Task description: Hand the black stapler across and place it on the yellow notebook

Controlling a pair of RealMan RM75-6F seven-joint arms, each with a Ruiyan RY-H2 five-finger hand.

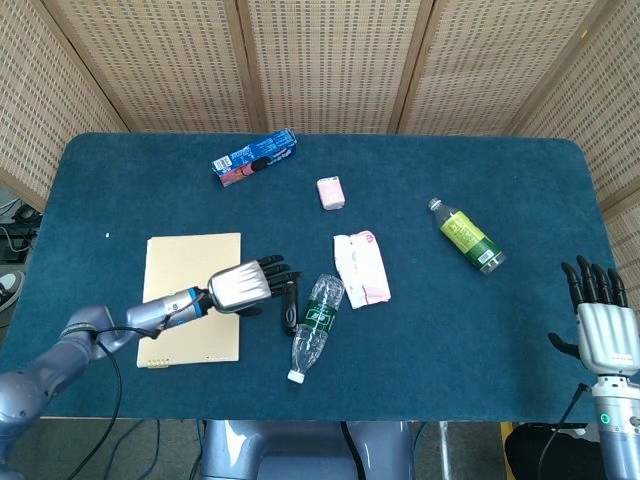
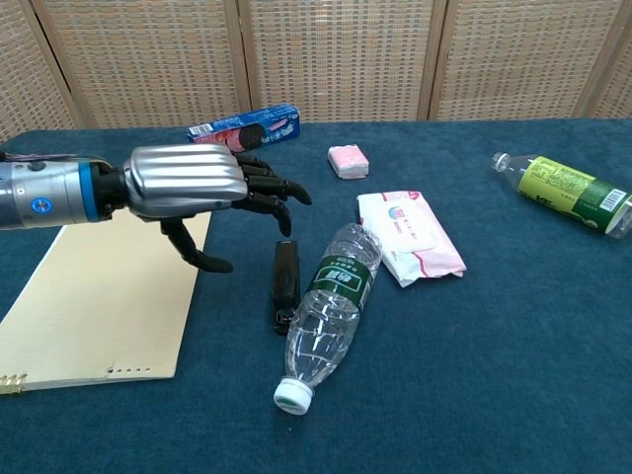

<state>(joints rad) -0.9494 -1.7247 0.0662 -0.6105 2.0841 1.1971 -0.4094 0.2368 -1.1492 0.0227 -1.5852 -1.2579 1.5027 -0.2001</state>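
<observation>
The black stapler (image 1: pixel 289 305) (image 2: pixel 284 285) lies on the blue table beside a clear water bottle. My left hand (image 1: pixel 243 286) (image 2: pixel 197 188) hovers just left of and above the stapler, fingers spread toward it, holding nothing. The yellow notebook (image 1: pixel 185 297) (image 2: pixel 99 286) lies flat to the left, partly under my left forearm. My right hand (image 1: pixel 603 320) is at the table's right front edge, fingers apart and empty, seen only in the head view.
A clear bottle (image 1: pixel 316 325) (image 2: pixel 331 311) touches the stapler's right side. A wipes packet (image 1: pixel 361 266) (image 2: pixel 407 235), pink eraser (image 1: pixel 331 192), blue biscuit box (image 1: pixel 254 156) and green-labelled bottle (image 1: pixel 467 236) (image 2: pixel 568 192) lie further off.
</observation>
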